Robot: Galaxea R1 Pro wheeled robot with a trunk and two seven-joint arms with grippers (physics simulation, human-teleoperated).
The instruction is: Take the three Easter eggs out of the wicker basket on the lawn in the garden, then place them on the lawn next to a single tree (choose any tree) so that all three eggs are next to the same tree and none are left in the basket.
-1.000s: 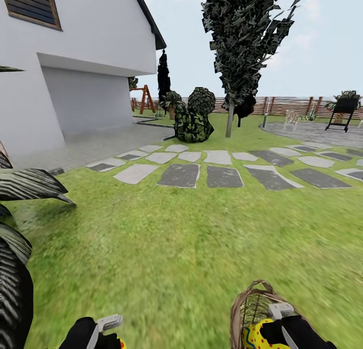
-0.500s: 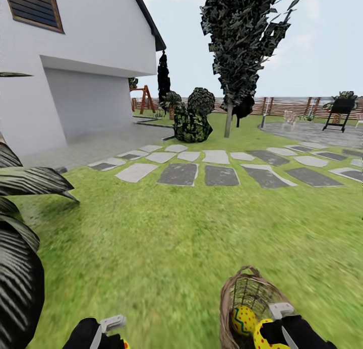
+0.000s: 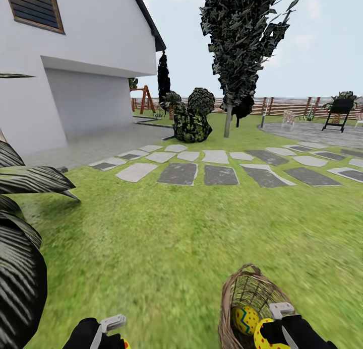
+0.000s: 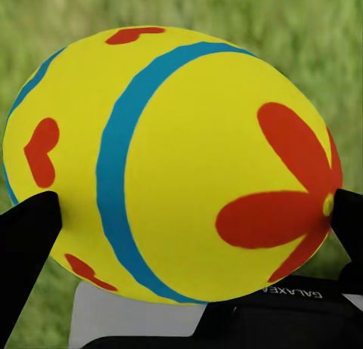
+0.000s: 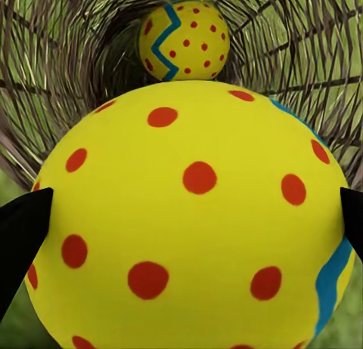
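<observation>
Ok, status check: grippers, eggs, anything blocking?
Left gripper shut on flower egg. Right gripper shut on dotted egg at the wicker basket. Third egg inside basket. Lawn ahead open; palm fronds at left.

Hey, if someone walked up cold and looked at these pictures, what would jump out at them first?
Probably the bright yellow eggs: the left gripper holds a flower-painted egg, the right gripper a red-dotted egg, jaws on either side of each. A third egg lies in the wicker basket on the lawn, low at the head view's right.
</observation>
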